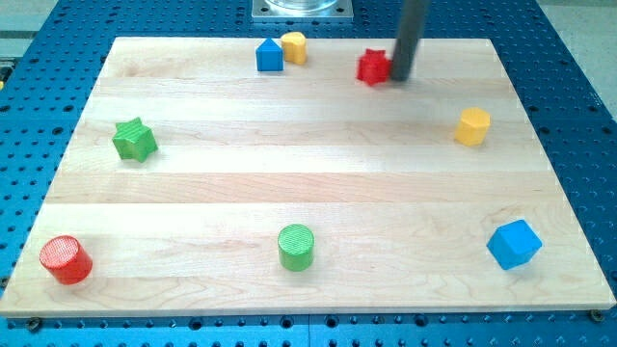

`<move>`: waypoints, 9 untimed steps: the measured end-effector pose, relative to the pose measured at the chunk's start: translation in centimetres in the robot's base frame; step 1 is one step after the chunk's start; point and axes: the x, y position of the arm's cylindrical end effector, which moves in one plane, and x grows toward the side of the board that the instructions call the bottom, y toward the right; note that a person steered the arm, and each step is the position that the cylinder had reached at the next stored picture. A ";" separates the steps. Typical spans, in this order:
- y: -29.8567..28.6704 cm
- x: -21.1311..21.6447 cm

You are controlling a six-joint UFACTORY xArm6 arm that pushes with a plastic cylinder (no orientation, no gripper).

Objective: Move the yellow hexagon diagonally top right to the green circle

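Observation:
A yellow hexagon lies on the wooden board at the view's right. The green circle stands near the view's bottom, at the middle, well to the left of and below the hexagon. My tip is near the view's top, right of middle. It is right next to the right side of a red block whose shape is blurred. The tip is up and to the left of the yellow hexagon, apart from it.
A second yellow block and a blue block sit together at the view's top. A green star is at the left, a red circle at the bottom left and a blue block at the bottom right.

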 end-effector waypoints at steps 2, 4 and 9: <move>-5.6 0.0; 12.3 2.5; 8.8 13.5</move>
